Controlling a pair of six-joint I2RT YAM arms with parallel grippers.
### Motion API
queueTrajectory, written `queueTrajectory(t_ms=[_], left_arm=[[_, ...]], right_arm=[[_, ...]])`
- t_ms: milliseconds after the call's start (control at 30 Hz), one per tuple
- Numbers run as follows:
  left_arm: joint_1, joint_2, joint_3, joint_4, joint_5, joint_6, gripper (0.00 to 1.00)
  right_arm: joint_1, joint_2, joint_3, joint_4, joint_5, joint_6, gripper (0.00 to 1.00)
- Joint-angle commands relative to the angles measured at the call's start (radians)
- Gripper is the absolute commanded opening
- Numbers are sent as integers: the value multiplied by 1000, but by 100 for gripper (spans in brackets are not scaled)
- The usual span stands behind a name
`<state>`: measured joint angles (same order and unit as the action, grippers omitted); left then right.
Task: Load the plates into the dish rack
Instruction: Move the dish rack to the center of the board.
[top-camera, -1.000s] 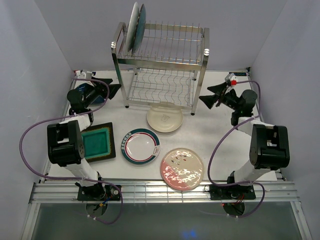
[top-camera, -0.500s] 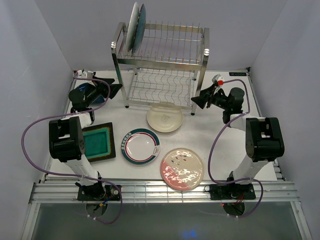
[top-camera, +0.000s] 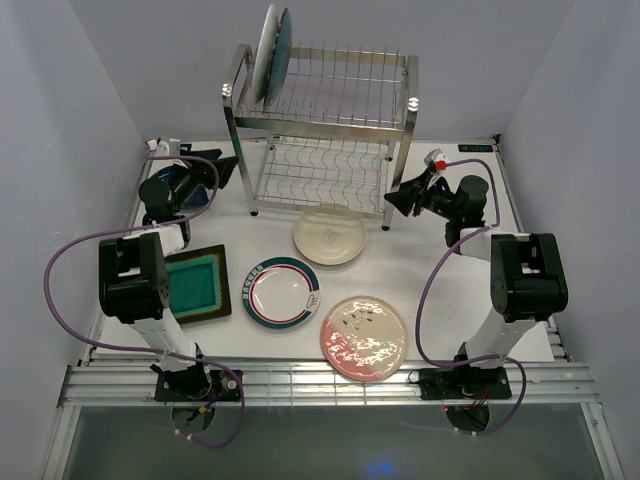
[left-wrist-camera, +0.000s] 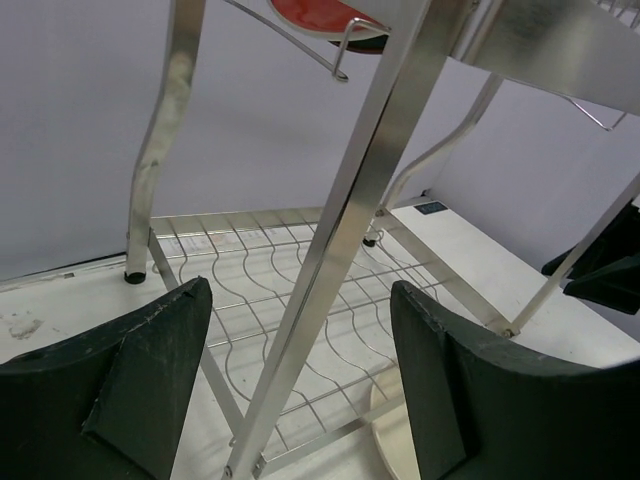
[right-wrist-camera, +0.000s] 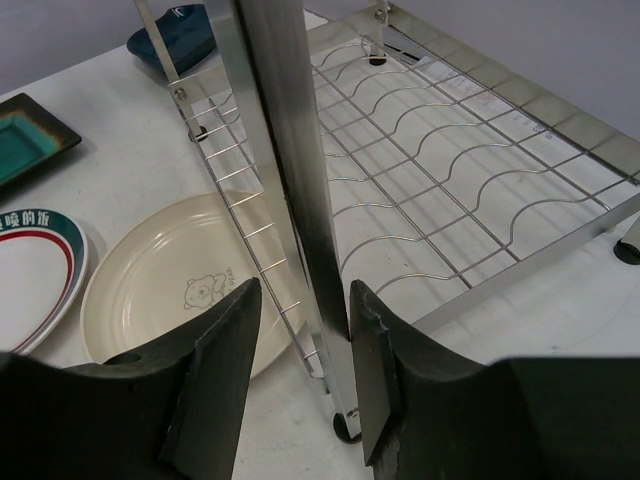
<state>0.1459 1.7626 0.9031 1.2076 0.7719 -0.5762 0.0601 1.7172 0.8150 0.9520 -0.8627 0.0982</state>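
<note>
Where right hand (right-wrist-camera: 305, 300) gapes, dish rack (right-wrist-camera: 285, 150) post stands between.

There are seven plates. Two stand upright in the top tier, a pale plate (top-camera: 266, 50) and a teal plate (top-camera: 285, 40). Four lie on the counter (top-camera: 440, 270): a cream plate (top-camera: 329, 236), a green-and-red-rimmed plate (top-camera: 283, 291), a pink speckled plate (top-camera: 363, 337) and a square green plate (top-camera: 193, 284). One small dark blue dish (right-wrist-camera: 175, 45) shows in the right wrist view. There is one dish rack (top-camera: 320, 120), with two tiers and four posts. There are two grippers, the left gripper (top-camera: 228, 172) and the right gripper (top-camera: 398, 200).
</note>
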Motion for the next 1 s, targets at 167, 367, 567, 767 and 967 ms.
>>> queueTrajectory(t_ms=[167,367,567,767,967], left_arm=[[-31,60,69,7,-74,-28,77],[-61,57,69,-2,-74,10,77],[-97,49,92,-75,-86,82,77],[-132,14,134,-201,-123,206,72],[-178,35,163,-235,-157,214,54]], right_arm=[[1,22,-4,37,8,-11,39],[1,18,-14,25,10,-18,38],[1,21,-4,-4,17,-25,28],[0,18,-4,-13,25,-34,18],[-2,22,9,-42,47,-48,8]])
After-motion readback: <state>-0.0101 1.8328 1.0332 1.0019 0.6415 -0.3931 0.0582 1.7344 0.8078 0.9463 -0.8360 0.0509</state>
